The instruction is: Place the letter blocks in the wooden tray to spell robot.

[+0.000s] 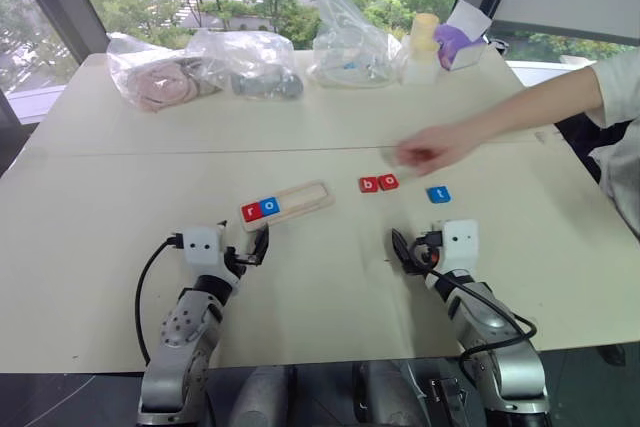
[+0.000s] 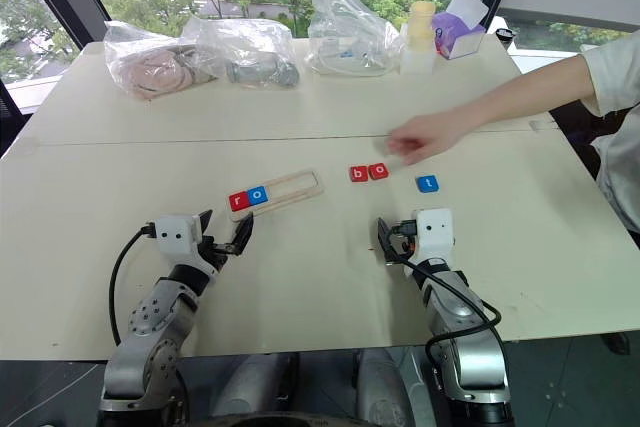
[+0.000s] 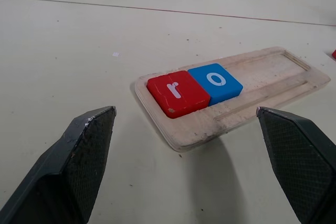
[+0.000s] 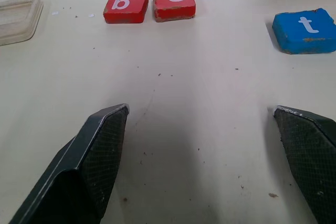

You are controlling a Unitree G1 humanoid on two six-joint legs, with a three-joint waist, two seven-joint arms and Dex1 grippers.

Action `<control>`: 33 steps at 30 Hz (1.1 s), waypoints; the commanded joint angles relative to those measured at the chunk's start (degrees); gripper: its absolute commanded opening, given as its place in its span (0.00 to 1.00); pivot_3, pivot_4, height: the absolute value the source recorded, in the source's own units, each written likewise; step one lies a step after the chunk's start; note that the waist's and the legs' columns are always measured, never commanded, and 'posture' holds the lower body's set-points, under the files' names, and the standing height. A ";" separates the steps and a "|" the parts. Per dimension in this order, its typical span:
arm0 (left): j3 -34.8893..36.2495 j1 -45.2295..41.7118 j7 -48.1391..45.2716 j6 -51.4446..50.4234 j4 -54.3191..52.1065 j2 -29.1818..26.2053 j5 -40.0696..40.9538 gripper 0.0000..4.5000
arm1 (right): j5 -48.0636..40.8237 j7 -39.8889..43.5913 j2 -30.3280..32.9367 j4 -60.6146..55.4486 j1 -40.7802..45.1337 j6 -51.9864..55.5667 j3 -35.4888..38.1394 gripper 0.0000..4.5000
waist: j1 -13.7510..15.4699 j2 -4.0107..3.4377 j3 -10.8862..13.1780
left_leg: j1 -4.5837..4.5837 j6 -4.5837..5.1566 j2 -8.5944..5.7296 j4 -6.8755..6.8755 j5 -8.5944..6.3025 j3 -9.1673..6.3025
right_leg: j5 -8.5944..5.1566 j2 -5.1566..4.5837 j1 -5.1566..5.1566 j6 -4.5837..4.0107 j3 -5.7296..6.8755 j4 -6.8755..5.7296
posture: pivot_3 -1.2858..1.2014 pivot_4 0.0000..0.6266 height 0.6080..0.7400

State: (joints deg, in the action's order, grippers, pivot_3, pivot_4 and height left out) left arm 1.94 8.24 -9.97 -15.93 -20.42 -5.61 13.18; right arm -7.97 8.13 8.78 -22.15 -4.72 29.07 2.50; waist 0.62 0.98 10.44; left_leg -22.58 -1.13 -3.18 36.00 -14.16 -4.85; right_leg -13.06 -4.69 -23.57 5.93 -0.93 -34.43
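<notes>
The wooden tray (image 1: 300,200) lies slanted on the table, a little ahead of my left gripper (image 3: 197,145), which is open and empty. In the tray's near end sit a red r block (image 3: 176,94) and a blue o block (image 3: 215,81). To the right, on the bare table, a red b block (image 4: 126,7) and a red o block (image 4: 174,3) lie side by side, with a blue t block (image 4: 304,30) further right. My right gripper (image 4: 202,153) is open and empty, short of these three.
A person's hand (image 1: 428,150) reaches in from the right, hovering just behind the loose red blocks. Along the table's far edge lie several plastic bags (image 1: 245,64), a pale bottle (image 1: 423,45) and a purple box (image 1: 458,44). Windows stand behind.
</notes>
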 commanded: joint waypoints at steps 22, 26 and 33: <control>1.12 0.67 -2.15 4.92 1.99 -0.12 0.54 1.00 | -0.48 0.16 -0.17 0.61 0.30 0.32 0.20 0.99 | 0.01 0.00 0.00 | 0.01 0.01 0.00 0.00 0.01 0.01 | 0.03 0.01 0.01 -0.04 0.00 -0.01 | 0.52 0.24 1.00; 1.01 0.97 -2.38 5.51 2.27 0.11 0.38 1.00 | -0.48 0.29 -0.06 0.49 0.27 0.43 0.15 0.99 | -0.02 0.00 0.00 | 0.02 0.01 0.00 0.01 0.01 0.01 | 0.03 0.01 0.01 -0.03 0.00 -0.02 | 0.52 0.24 1.00; 1.04 1.07 -3.05 5.59 1.98 -0.57 0.19 1.00 | -0.21 0.84 0.65 0.30 0.27 0.39 -0.05 0.99 | -0.01 0.00 0.00 | 0.03 0.01 0.00 0.01 0.01 0.01 | 0.03 0.01 0.02 -0.04 0.00 -0.02 | 0.52 0.24 1.00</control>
State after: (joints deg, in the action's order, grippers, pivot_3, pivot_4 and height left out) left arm 2.77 9.23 -12.38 -11.67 -16.93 -5.61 13.18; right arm -8.01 8.35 8.91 -22.10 -4.54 29.34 2.53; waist 0.61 0.98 10.44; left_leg -22.55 -1.12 -3.18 36.01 -14.15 -4.84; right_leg -13.03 -4.68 -23.55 5.89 -0.93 -34.45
